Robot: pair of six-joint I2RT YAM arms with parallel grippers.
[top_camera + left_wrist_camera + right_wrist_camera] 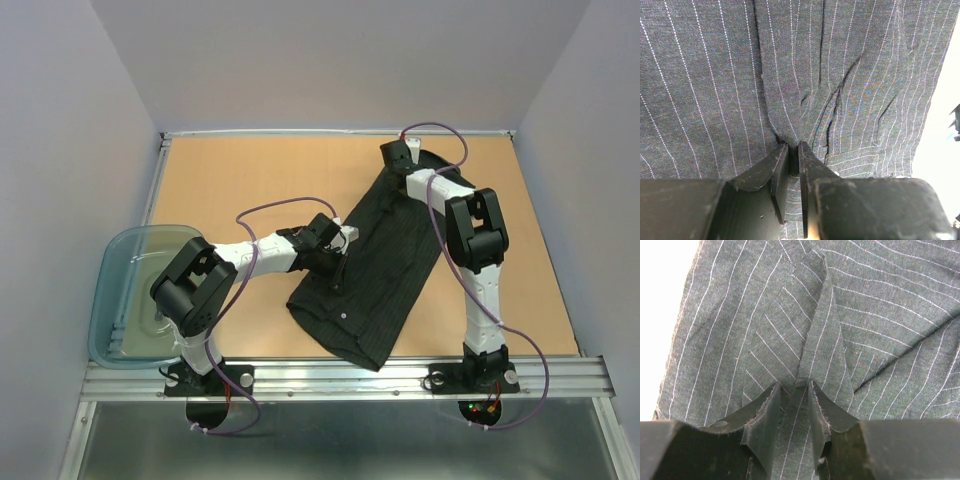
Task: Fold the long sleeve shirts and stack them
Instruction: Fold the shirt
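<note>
The shirt [375, 270] is pinched at its left edge by the left gripper [794, 150], with the right gripper part open at its far end; sleeves cannot be made out.

button-up shirt [375, 285] was black with thin white pinstripes and tiny white buttons [343, 316], tub [112, 268] was see-through blue-grey, tabletop [250, 180] was light tan wood, arms [262, 255] were black and white with purple cables [275, 207]

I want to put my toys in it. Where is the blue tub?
In the top view, the blue tub sits at the table's near left edge, beside the left arm's elbow and left of the black shirt.
</note>
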